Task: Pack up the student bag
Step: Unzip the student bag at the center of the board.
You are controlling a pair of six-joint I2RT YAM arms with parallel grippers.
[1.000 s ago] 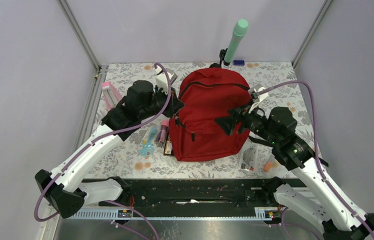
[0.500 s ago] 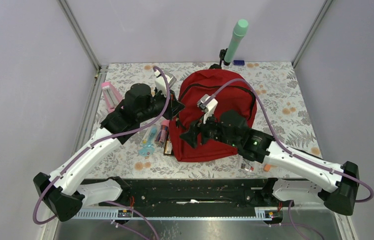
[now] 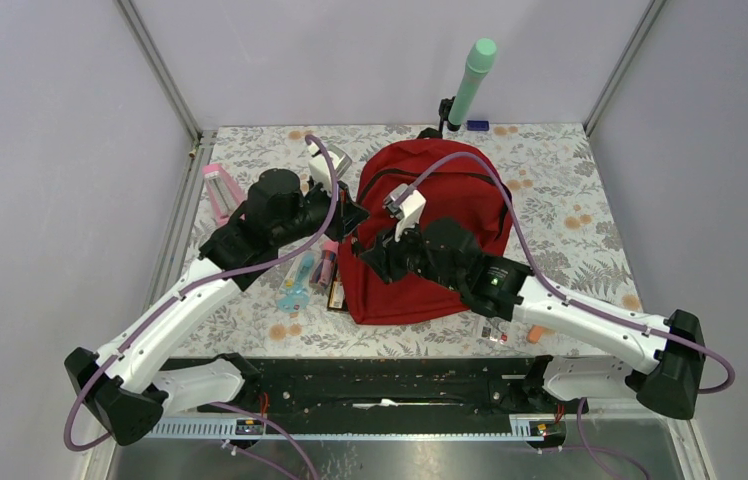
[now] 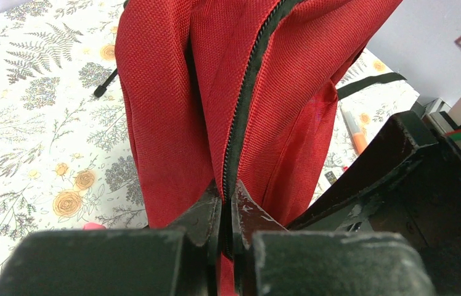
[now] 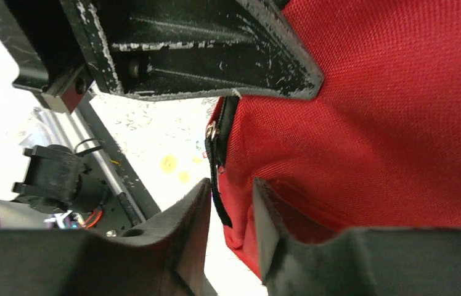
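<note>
Since the earlier frames, the right gripper has moved from over the right half of the student bag to its left edge. The bag lies at the centre of the floral table. The left gripper is clenched on the bag's fabric at the black zipper. The right gripper's jaws stand narrowly apart, with a black zipper pull between them, not pinched.

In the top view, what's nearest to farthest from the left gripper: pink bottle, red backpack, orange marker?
1. Red backpack, pinched in the left gripper.
2. Pink bottle, at the left.
3. Orange marker, near right edge.
</note>
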